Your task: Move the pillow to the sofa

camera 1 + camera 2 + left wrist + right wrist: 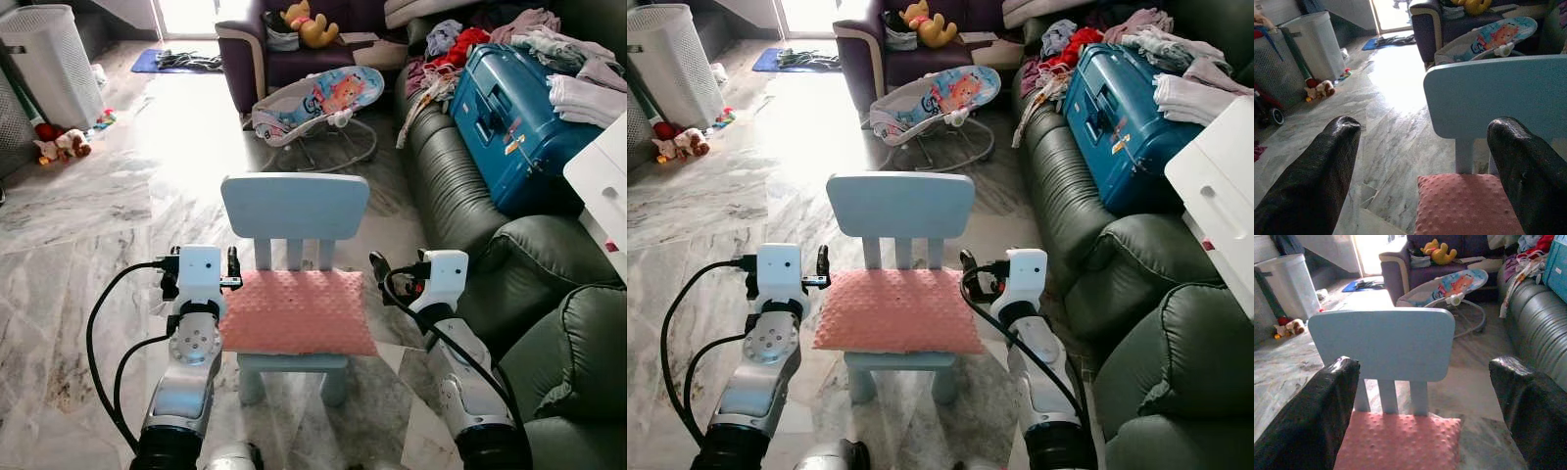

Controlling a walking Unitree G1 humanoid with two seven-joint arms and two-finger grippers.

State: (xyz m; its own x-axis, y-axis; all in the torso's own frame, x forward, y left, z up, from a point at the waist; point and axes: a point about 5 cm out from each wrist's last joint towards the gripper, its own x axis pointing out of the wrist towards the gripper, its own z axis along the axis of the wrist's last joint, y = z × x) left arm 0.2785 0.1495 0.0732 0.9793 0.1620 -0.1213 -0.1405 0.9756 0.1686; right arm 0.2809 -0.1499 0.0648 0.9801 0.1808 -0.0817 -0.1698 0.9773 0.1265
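Note:
A pink dotted pillow [299,311] lies flat on the seat of a small light-blue child's chair [294,206] straight ahead of me. My left gripper [233,264] hovers at the pillow's left edge, fingers wide apart and holding nothing. My right gripper [378,269] is level with it at the pillow's right edge, also open and empty. In the left wrist view the pillow's [1464,203] far left corner sits low between the fingers [1327,166]. In the right wrist view the pillow [1400,440] and chair back [1383,342] lie between them. The dark green leather sofa [460,186] runs along my right.
A blue suitcase [514,117] and piles of clothes [588,93] cover the sofa's far seats; the near cushions [578,352] are bare. A white box [600,186] juts in at the right. A baby bouncer [318,103] stands behind the chair. A white basket [49,64] stands far left.

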